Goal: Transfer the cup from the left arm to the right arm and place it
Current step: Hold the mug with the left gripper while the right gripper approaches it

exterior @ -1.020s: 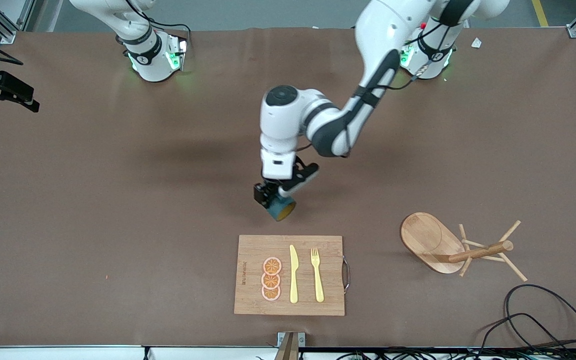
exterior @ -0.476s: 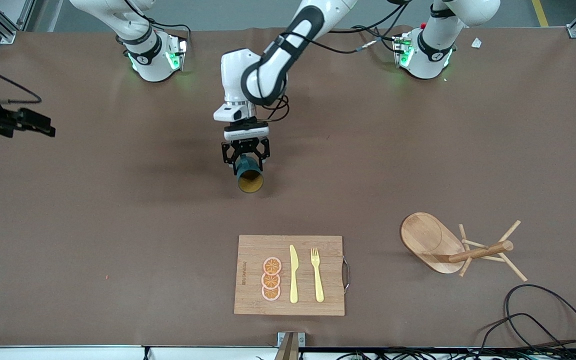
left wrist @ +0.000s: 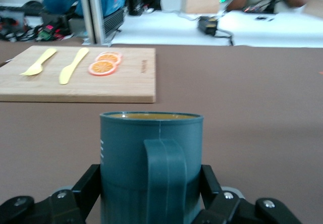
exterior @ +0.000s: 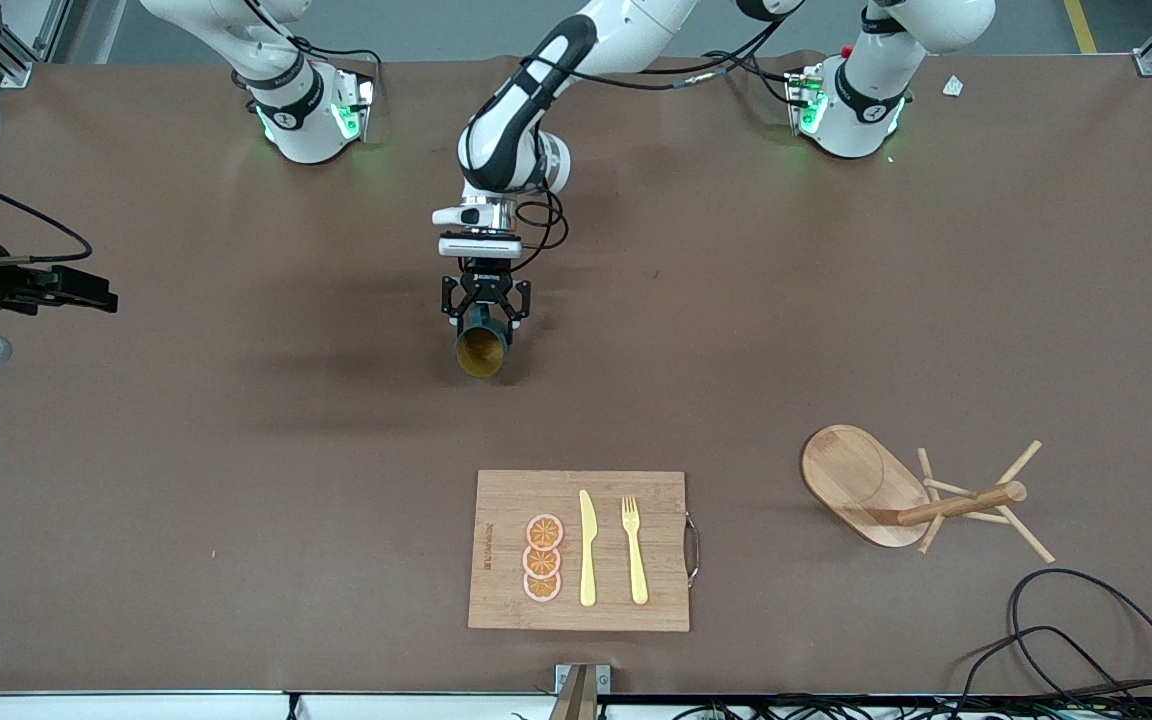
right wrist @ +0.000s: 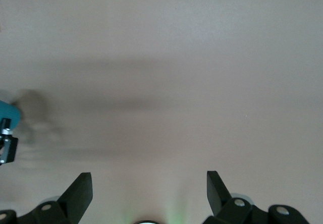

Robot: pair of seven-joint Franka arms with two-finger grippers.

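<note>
The dark teal cup [exterior: 481,350] is held in the air nearly upright over the middle of the table, its ochre mouth facing the front camera. My left gripper [exterior: 483,318] is shut on its body. In the left wrist view the cup [left wrist: 151,153] fills the space between the fingers [left wrist: 87,186], with its handle toward the camera. My right gripper [exterior: 96,298] hangs over the table at the right arm's end, open and empty. In the right wrist view it [right wrist: 149,176] shows wide open over bare table, with a bit of the cup [right wrist: 7,115] at the picture's edge.
A wooden cutting board [exterior: 496,500] lies nearer the front camera than the cup, carrying orange slices [exterior: 542,559], a yellow knife [exterior: 587,548] and a yellow fork [exterior: 634,548]. A wooden mug tree [exterior: 896,492] lies tipped over toward the left arm's end. Black cables [exterior: 1086,640] lie beside it.
My left arm has carried the cup away from the cutting board and toward the right arm's end, turning its mouth to the front camera. My right gripper has moved a little inward.
</note>
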